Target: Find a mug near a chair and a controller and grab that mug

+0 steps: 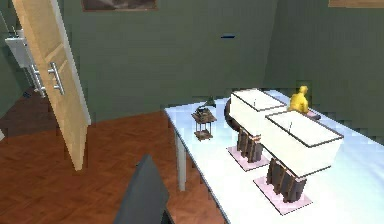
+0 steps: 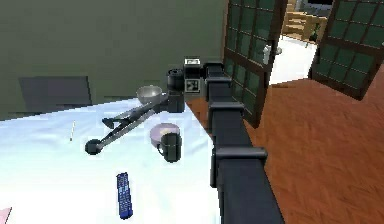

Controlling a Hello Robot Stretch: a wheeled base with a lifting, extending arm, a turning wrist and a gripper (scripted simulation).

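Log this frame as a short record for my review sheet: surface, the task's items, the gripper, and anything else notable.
surface: white table
mug: dark mug, upright on the table, just left of the arm in the arm side view
controller: dark blue controller, flat on the table, below and left of the mug
chair: grey chair at the table's far edge
gripper: gripper farther up than the mug, its fingers reaching left over the table; cannot tell whether it holds anything
other: wooden door ajar
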